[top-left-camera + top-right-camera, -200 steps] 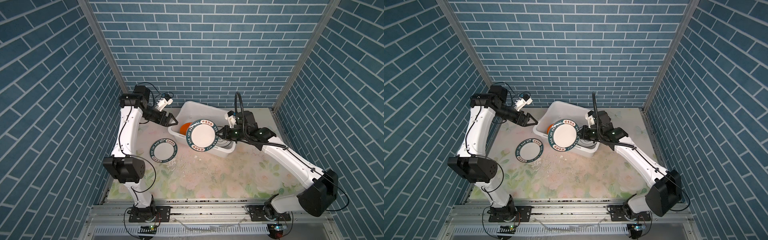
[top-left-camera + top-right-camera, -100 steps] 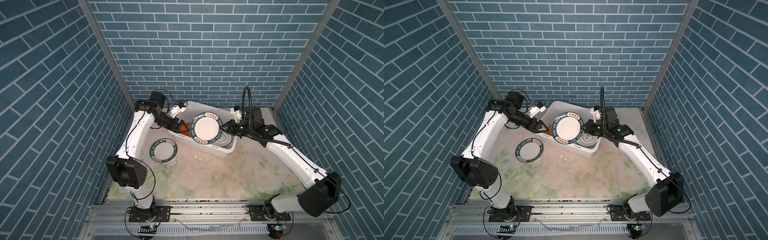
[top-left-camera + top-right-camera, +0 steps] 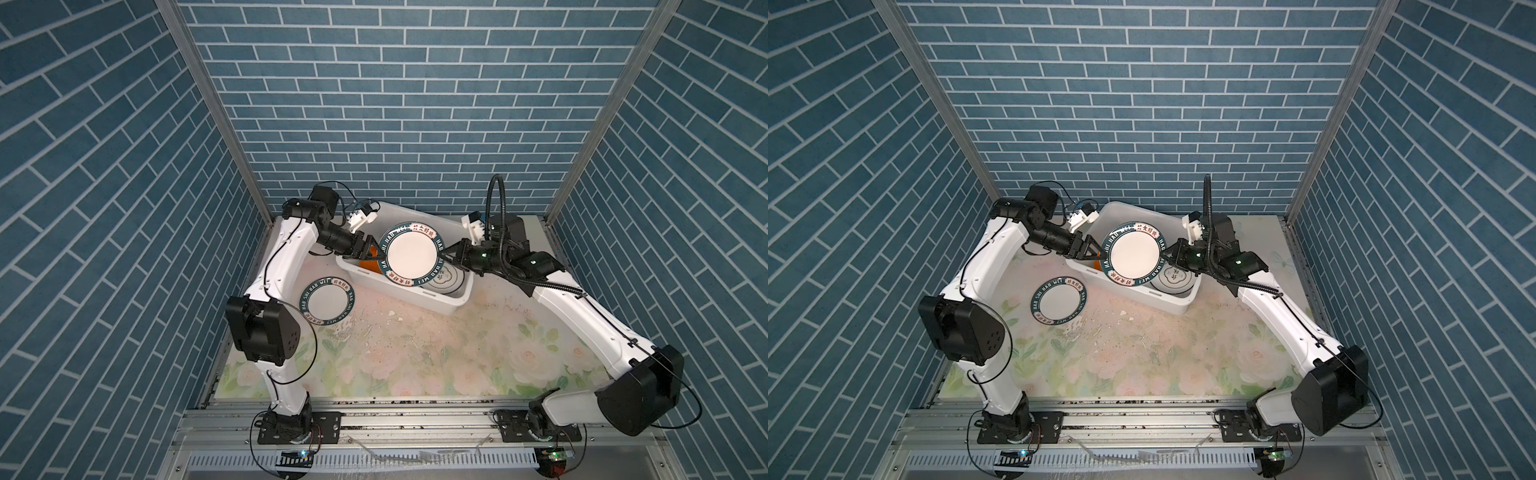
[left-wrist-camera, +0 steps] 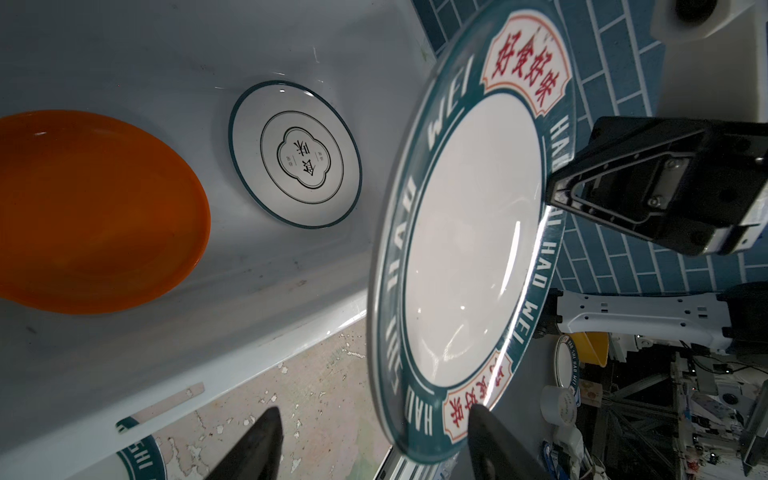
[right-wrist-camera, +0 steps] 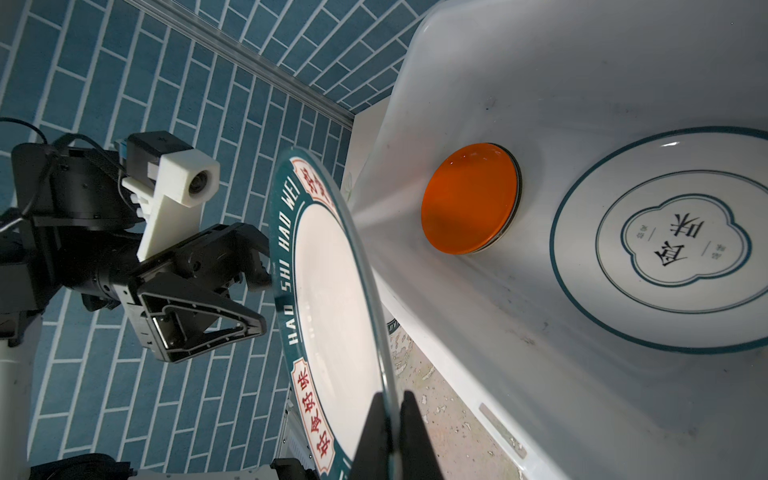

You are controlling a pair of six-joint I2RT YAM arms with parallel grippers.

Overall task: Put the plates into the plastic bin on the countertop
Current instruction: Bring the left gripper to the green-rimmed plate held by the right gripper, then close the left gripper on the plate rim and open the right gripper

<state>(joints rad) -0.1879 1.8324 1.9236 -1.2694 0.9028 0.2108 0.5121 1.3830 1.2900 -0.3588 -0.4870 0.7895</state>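
Holding lettered plate tilted above bin: right tool pressed together on its rim, pinching it. Left tool spread, fingers astride plate's opposite rim, gap visible on one side. Inside bin: orange plate toward left end, white motif plate flat toward right end. Second lettered plate flat on table, just beside bin's near-left corner, apart from both tools.
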